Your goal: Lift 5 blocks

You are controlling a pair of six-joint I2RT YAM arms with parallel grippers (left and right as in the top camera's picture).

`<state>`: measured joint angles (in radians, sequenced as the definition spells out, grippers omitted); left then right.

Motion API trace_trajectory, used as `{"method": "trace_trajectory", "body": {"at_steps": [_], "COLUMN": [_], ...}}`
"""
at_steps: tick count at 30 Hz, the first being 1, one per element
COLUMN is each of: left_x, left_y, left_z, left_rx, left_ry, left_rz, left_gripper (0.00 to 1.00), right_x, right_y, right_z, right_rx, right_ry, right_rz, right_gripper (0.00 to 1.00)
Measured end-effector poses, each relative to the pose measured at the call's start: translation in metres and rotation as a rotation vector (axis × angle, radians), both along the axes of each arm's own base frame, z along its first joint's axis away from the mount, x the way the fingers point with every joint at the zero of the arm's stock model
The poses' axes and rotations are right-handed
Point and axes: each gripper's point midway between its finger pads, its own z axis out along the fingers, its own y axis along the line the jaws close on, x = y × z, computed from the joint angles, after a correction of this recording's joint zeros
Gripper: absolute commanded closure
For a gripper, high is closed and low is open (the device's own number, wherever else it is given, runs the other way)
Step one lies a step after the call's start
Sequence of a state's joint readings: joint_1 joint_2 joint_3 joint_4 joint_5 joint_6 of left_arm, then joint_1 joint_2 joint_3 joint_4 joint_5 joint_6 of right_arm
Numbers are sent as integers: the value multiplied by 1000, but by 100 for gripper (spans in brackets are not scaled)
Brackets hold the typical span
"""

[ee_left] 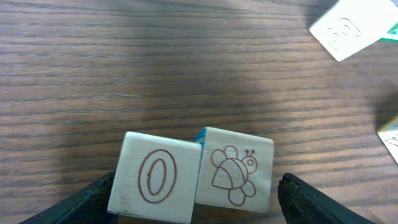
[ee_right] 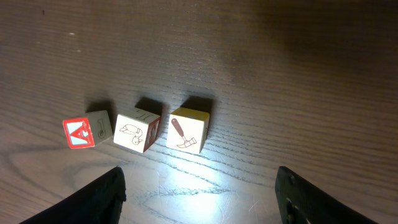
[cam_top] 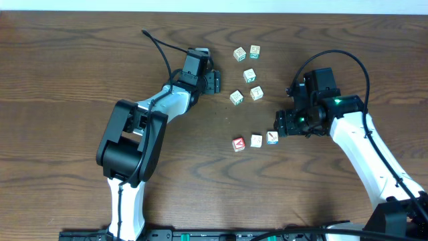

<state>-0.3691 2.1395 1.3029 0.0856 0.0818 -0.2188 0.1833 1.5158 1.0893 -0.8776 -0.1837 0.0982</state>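
One block (ee_left: 348, 28) is cut off at top right.

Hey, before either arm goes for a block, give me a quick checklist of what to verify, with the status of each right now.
1. Right end effector open and empty: ok.
2. Hammer block lined up with it: ok, roughly centred, ahead of the fingers.
3. Finger room beside hammer block: cannot tell; the next block stands close.
4. Left end effector open: ok.
5. Single block in its path: not ok; 0 block and bee block both show between its tips in the wrist view.
6. End effectors clear of each other: ok, well apart in the overhead view.
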Motion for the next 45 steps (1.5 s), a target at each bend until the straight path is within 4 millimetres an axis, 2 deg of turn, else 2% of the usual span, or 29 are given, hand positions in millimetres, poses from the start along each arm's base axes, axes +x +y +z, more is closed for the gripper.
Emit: {"method": "trace_trajectory", "body": {"at_steps": [15, 22, 37, 41, 45], "left_x": [7, 9, 16, 24, 39], "left_y": [-13, -14, -7, -5, -1], "left_z": [8, 11, 14, 22, 39], "left_rx": [-17, -16, 13, 10, 2], "left_ry": [-16, -31, -61, -92, -136], "left_rz": [-70, -77, -48, -34, -15], "left_gripper": [18, 13, 12, 12, 12], "right_x": [1, 1, 0, -1, -3], "right_y": [-4, -4, -4, -4, -5], "right_z": [-1, -1, -1, -1, -2], "right_rx": [-22, -22, -23, -23, -25], "right_ry": [-4, -4, -1, 2, 11], "right_rz": [-7, -7, -7, -7, -7], "right_gripper": [27, 28, 29, 29, 30]}}
